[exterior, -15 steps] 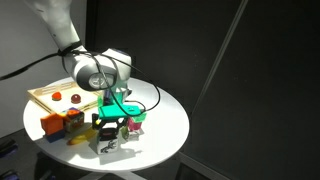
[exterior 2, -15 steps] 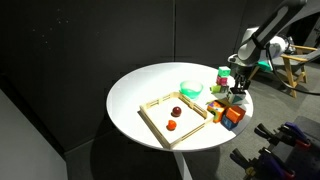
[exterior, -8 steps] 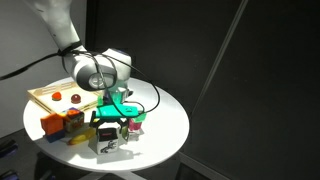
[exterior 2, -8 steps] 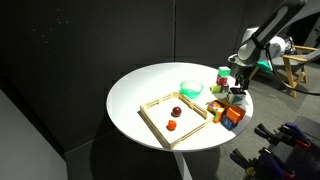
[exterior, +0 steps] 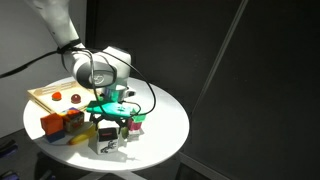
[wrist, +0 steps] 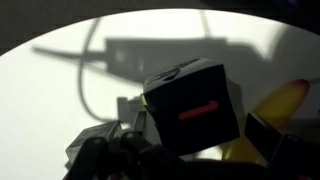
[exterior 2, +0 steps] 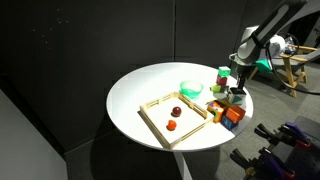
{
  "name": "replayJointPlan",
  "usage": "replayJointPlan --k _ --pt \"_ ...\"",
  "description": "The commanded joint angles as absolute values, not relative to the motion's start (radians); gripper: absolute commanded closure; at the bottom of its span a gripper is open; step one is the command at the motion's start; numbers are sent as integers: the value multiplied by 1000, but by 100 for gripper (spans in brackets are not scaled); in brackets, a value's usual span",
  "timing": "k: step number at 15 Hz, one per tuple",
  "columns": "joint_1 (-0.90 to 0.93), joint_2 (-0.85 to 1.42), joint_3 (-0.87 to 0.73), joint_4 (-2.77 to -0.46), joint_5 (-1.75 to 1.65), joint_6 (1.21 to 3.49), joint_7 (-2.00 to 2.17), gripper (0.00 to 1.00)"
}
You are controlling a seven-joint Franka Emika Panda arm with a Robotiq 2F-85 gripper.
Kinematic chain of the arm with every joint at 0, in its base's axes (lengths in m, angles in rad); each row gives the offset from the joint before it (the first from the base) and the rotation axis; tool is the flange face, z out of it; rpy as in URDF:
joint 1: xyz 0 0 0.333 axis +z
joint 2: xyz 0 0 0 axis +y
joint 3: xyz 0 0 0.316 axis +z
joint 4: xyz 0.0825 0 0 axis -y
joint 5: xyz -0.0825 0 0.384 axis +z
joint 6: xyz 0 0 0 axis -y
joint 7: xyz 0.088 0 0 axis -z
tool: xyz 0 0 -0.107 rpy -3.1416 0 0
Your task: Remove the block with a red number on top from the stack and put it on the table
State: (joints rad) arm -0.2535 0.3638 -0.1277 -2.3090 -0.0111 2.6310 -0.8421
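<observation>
The block with a red number on top (exterior: 108, 142) is a black-and-white cube standing on the table (exterior: 166, 122). In the wrist view its dark top face with the red mark (wrist: 196, 106) fills the middle. My gripper (exterior: 109, 127) hangs right over it, fingers on either side. The gripper (wrist: 198, 138) looks open, with a gap at the right finger. The pink-and-green cube (exterior: 136, 122) stands apart, just beside the gripper. In an exterior view the gripper (exterior 2: 238, 93) is at the table's (exterior 2: 140, 95) far edge and the block is hard to make out.
A wooden tray (exterior: 45, 96) with small red items lies behind. Orange-and-blue cubes (exterior: 55, 123) and a yellow object (exterior: 76, 140) stand close by. A green bowl (exterior 2: 190, 89) stands near the tray (exterior 2: 152, 112). The table edge is close.
The gripper has turned slightly in place over the block and its fingers look a little wider apart. The block has stayed in place on the table.
</observation>
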Motion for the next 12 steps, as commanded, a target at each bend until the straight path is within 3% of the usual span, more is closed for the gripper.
replayJointPlan --k 1,12 --pt "-239 315 -137 -2327 -36 2585 -700 0" --pt "-228 188 -128 -2385 -28 2522 -448 0"
